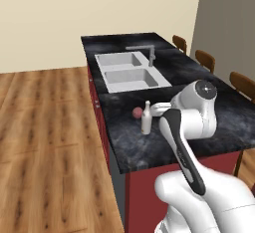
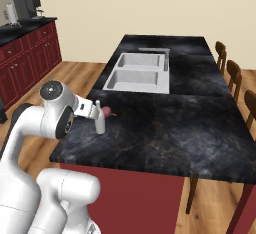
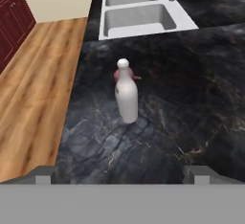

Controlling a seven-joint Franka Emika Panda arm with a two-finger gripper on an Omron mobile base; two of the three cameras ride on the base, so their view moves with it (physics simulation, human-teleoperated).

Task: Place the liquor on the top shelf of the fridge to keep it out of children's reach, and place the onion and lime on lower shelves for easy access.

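— On the dark marble island counter (image 1: 209, 112), what stands nearest the arm?

— The liquor (image 3: 127, 96), a slim pale bottle, upright near the counter's front edge. In the left base view it appears at (image 1: 146, 119), in the right base view at (image 2: 100, 119).

— Position of the onion?

— The onion (image 1: 137, 112) rests on the counter just behind the bottle, on the sink side. In the hand view it is mostly hidden by the bottle's shoulder, with a pinkish edge showing (image 3: 116, 74). Whether the two touch cannot be determined.

— Claw condition?

— The gripper (image 3: 124, 173) is released: its two dark fingertips (image 3: 44, 174) stand wide apart at the bottom of the hand view, with nothing between them. The bottle stands ahead of the fingertips, roughly centred between them, apart from both.

— Surroundings?

— A white double sink (image 1: 130, 71) with a grey faucet (image 1: 149, 54) lies further along the counter. Wooden chairs (image 2: 228, 73) line the far side. Red cabinets (image 2: 25, 60) and a coffee machine (image 2: 27, 7) stand by the wall. The floor (image 1: 45, 142) is wood plank.
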